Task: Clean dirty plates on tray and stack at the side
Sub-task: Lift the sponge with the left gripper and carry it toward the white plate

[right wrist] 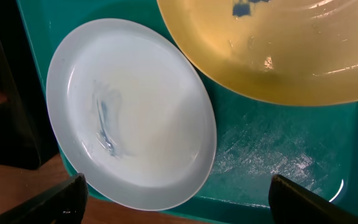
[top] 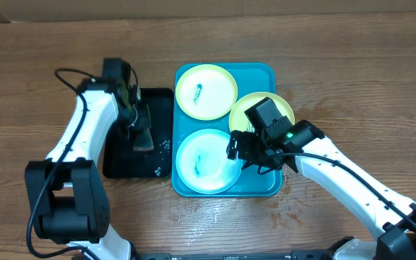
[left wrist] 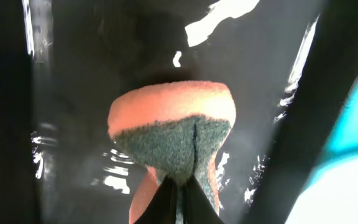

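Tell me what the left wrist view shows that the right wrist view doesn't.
Left wrist only: an orange-and-green sponge pinched in the left gripper. Right wrist only: the blue smear on the cyan plate, a smeared yellow-green plate beside it, and the right gripper, open above them. Both: the cyan plate and the turquoise tray, slivers in the left wrist view, and the black tub, a dark strip in the right wrist view.

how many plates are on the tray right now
3. One yellow-green plate at the tray's far left, a second yellow-green plate at the right, partly under the right gripper, and a pale cyan plate at the near left. None seems hidden.
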Controlling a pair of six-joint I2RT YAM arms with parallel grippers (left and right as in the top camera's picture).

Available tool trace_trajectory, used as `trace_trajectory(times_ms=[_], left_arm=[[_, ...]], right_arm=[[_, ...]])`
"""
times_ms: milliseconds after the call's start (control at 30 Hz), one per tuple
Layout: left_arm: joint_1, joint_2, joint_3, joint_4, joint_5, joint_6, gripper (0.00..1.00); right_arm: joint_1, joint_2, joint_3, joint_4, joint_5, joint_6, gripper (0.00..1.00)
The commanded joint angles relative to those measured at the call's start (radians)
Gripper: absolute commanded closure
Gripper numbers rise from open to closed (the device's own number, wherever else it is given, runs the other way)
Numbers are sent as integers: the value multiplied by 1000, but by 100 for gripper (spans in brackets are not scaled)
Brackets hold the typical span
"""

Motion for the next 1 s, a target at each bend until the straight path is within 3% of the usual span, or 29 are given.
trace_trajectory(times_ms=[0, 100, 167, 233, 267, 333, 433, 500, 600, 633, 800, 967], left_arm=[[-8, 2, -121, 86, -24, -11, 96], [-8, 2, -175, 142, -14, -45, 94], [-8, 2, -185, 150, 4, -44, 82], [-8, 2, -182, 145, 12, -44, 52], [-8, 2, -178, 138, 14, -44, 43], [-8, 2, -171, 122, 14, -44, 37], [-9, 2, -170, 119, 21, -42, 36], [-9, 2, -170, 116, 20, -40, 47], [-8, 2, -174, 117, 19, -40, 90], [-8, 2, -175, 119, 20, -40, 96], [-8, 0, -164, 97, 47, -29, 96], [-7, -31, -40, -40, 89, 11, 96]], right_arm=[[-3, -23, -8, 7, 3, -68, 5], [-3, -23, -8, 6, 8, -76, 5], [-3, -23, -8, 6, 8, -76, 5], [-3, -23, -8, 3, 7, -76, 5], [-3, -23, -8, 1, 8, -76, 5], [-3, -23, -8, -5, 8, -76, 5], [-3, -23, -8, -5, 7, -75, 5], [-3, -23, -8, -4, 8, -75, 5], [-3, -23, -8, -5, 8, -74, 5], [-3, -23, -8, -5, 11, -74, 6], [-2, 2, -8, 1, 55, -93, 12], [-1, 79, -8, 14, 48, -251, 25]])
